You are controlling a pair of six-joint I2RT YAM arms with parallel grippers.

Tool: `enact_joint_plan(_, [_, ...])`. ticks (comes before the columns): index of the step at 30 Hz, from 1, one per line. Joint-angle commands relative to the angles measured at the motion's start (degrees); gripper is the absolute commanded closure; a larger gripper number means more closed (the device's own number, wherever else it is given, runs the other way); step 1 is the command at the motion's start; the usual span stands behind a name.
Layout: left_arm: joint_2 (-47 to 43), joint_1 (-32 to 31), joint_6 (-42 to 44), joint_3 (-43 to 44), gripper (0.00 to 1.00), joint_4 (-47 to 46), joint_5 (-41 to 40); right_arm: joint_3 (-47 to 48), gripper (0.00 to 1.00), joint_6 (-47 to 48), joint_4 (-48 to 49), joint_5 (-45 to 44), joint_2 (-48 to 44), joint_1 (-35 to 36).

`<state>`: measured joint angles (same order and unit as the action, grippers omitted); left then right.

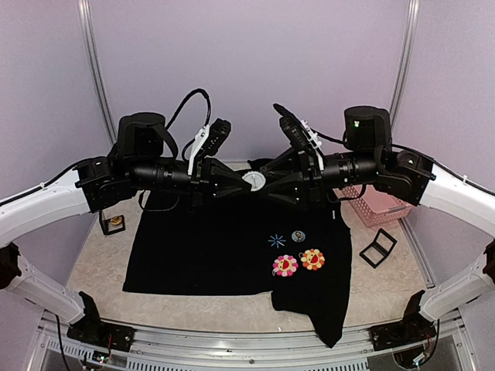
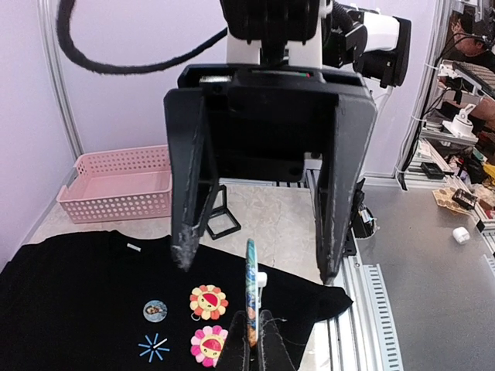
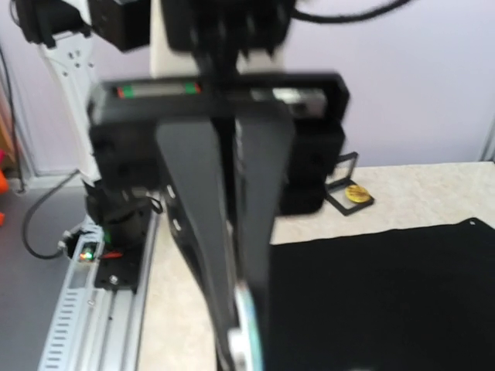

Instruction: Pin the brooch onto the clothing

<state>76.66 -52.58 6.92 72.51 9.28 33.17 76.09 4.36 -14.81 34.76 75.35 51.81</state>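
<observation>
Apparent mid-air handover stage: left gripper (image 2: 252,328) clamps the brooch (image 2: 251,297) edge-on above the shirt (image 1: 209,247) — right gripper (image 2: 255,263) spread wide, not touching. Next move likely calls for the right gripper to close on the brooch.

1. Left arm (image 1: 155,174) and right arm (image 1: 356,170) reach inward with forearms level, claws meeting nose to nose at the centre.
2. Left claw (image 2: 254,340) — pinched shut on the brooch (image 2: 251,290), which it holds edge-on.
3. Right claw (image 2: 255,264) faces it — fingers (image 2: 186,216) spread wide to either side.
</observation>
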Motion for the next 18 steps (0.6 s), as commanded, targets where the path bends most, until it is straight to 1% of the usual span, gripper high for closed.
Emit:
enact_joint_plan(1, [-2.6,-0.1,0.3,-1.1,1.00,-3.0,-0.7,-3.7,0.37,-1.7,4.8,-1.2,-2.9,0.4])
enact_joint_plan(4, [-2.6,-0.3,0.8,-1.1,1.00,-2.2,-0.7,-5.6,0.35,-3.8,8.5,-1.4,-3.3,0.5])
enact_joint_plan(8, [-2.4,-0.7,1.8,-1.1,1.00,-1.2,-1.3,-7.2,0.39,-7.5,14.1,-1.5,-3.0,0.5])
enact_joint_plan(11, [-2.5,-0.9,2.1,-1.1,1.00,-1.2,-1.2,-7.5,0.44,-8.2,14.7,-0.6,-2.7,0.5])
enact_joint_plan(14, [-2.6,-1.3,2.7,-1.1,1.00,-1.1,-1.3,-6.4,0.52,-8.5,14.5,-0.2,-1.9,0.5])
enact_joint_plan(18, [-2.6,-1.6,3.0,-1.2,1.00,-1.2,-0.7,-5.4,0.60,-8.3,12.7,-1.4,-0.9,0.4])
